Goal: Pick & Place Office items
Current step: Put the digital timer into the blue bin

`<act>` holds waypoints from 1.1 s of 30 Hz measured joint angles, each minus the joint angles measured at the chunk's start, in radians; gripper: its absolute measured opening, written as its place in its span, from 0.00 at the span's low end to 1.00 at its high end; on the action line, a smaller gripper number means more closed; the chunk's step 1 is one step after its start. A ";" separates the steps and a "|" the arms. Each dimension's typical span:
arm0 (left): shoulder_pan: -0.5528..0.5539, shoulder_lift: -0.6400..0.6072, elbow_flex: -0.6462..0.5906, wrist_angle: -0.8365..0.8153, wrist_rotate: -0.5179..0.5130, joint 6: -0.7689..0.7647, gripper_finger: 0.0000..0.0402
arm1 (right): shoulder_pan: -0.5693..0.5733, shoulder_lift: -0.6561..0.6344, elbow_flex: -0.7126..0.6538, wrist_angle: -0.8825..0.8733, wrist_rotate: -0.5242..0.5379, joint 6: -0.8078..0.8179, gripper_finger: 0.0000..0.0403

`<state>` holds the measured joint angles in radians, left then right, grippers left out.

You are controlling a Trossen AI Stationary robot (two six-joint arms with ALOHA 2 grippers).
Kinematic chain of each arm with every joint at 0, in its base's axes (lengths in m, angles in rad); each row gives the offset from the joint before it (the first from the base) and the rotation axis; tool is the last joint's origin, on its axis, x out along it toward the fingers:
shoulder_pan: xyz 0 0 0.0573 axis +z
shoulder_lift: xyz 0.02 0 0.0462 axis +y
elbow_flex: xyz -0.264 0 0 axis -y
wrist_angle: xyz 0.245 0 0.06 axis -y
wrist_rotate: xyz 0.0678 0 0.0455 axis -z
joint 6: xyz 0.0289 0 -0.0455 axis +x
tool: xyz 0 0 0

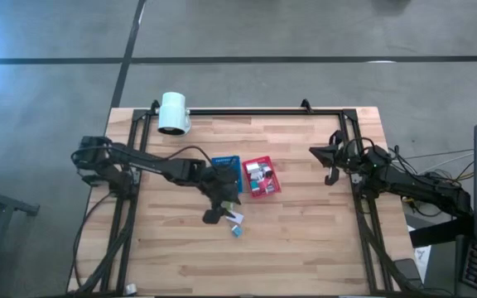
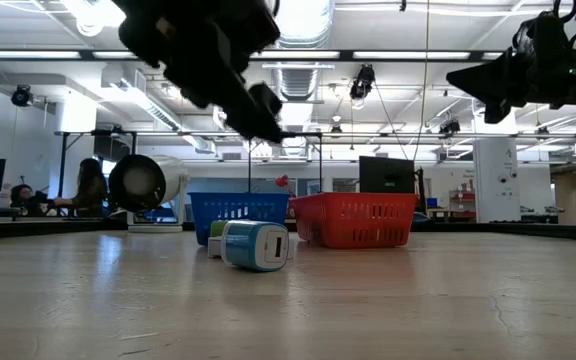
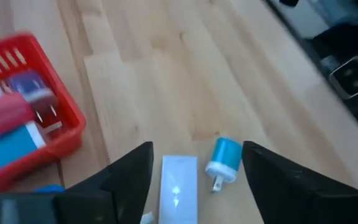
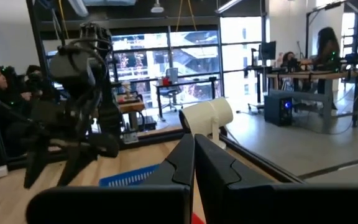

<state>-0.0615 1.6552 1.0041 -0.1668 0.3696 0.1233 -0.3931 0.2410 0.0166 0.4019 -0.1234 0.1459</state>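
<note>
With jaws spread, left gripper (image 3: pixel 194 180) hovers over white block (image 3: pixel 179 190) & teal plug (image 3: pixel 224 159), lower-center frame; off-center descent could knock the plug away.

table (image 1: pixel 305 240): wood | on it: blue tray (image 1: pixel 226 170), red tray (image 1: pixel 262 177), white cylinder (image 1: pixel 173 113), perhaps two small items (image 1: pixel 236 223)

The red tray (image 3: pixel 23 112) is cut off at the left wrist view's left edge, its contents blurred. The white block (image 3: pixel 179 190) runs off the bottom edge.
</note>
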 joint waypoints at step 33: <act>-0.082 0.309 0.171 -0.253 -0.209 0.196 0.66 | 0.000 0.095 -0.006 0.023 0.074 0.012 0.02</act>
<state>-0.1432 1.9644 1.1748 -0.4198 0.1608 0.3195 -0.3931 0.3365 0.0101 0.4248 -0.0490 0.1581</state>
